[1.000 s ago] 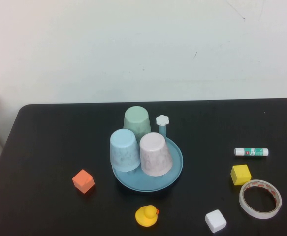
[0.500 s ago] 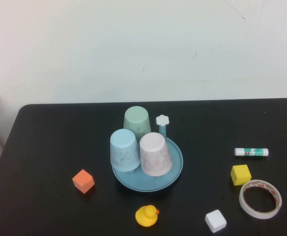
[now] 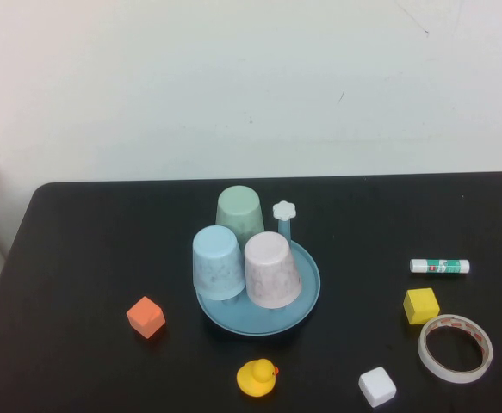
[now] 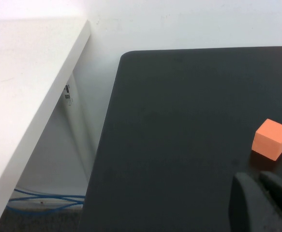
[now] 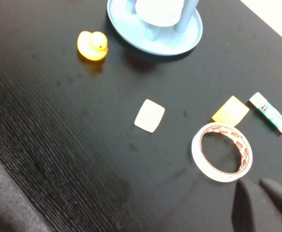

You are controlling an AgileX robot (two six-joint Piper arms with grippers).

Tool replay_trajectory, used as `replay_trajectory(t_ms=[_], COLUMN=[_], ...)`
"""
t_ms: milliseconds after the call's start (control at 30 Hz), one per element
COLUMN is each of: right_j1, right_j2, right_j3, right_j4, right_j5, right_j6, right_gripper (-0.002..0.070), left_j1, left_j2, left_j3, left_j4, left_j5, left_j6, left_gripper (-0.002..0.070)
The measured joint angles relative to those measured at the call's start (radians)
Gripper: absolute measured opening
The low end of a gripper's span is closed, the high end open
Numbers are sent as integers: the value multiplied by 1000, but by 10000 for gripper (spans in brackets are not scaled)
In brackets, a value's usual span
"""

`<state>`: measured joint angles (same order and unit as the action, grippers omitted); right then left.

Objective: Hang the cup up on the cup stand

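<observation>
The pale pink cup point(image 3: 271, 269) sits upside down on the front right of the round blue cup stand point(image 3: 259, 325), beside a light blue cup point(image 3: 217, 262) and a pale green cup point(image 3: 239, 212). One bare peg with a white flower cap point(image 3: 284, 210) rises behind the pink cup. Neither arm shows in the high view. My left gripper point(image 4: 257, 178) is shut and empty over the table's left part, close to an orange cube point(image 4: 272, 139). Shut and empty too, my right gripper point(image 5: 256, 182) hovers next to a tape roll point(image 5: 221, 151), well away from the stand point(image 5: 179, 41).
An orange cube point(image 3: 145, 317) lies left of the stand and a yellow duck point(image 3: 257, 378) in front of it. On the right are a glue stick point(image 3: 439, 267), a yellow cube point(image 3: 421, 305), a tape roll point(image 3: 455, 348) and a white cube point(image 3: 377, 386). The table's left edge point(image 4: 107, 130) drops off beside a white shelf.
</observation>
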<state>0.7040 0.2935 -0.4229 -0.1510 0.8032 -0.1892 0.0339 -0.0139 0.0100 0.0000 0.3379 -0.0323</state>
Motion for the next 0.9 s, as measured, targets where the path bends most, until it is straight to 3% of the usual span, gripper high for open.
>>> replay_trajectory(t_ms=[367, 633, 900], right_j1=[-38, -321, -562], right_j2=[-29, -76, -97], right_j3=[0, 0, 0], right_j4=[-46, -52, -39], right_j5=[-122, -260, -272], right_j6=[0, 0, 0], right_gripper=[0, 0, 0], left_j1=[0, 0, 0], left_j2=[0, 0, 0], left_j3=[0, 0, 0], left_j4=[0, 0, 0], left_j5=[0, 0, 0], left_j6=[0, 0, -2], left_gripper=[-1, -1, -1])
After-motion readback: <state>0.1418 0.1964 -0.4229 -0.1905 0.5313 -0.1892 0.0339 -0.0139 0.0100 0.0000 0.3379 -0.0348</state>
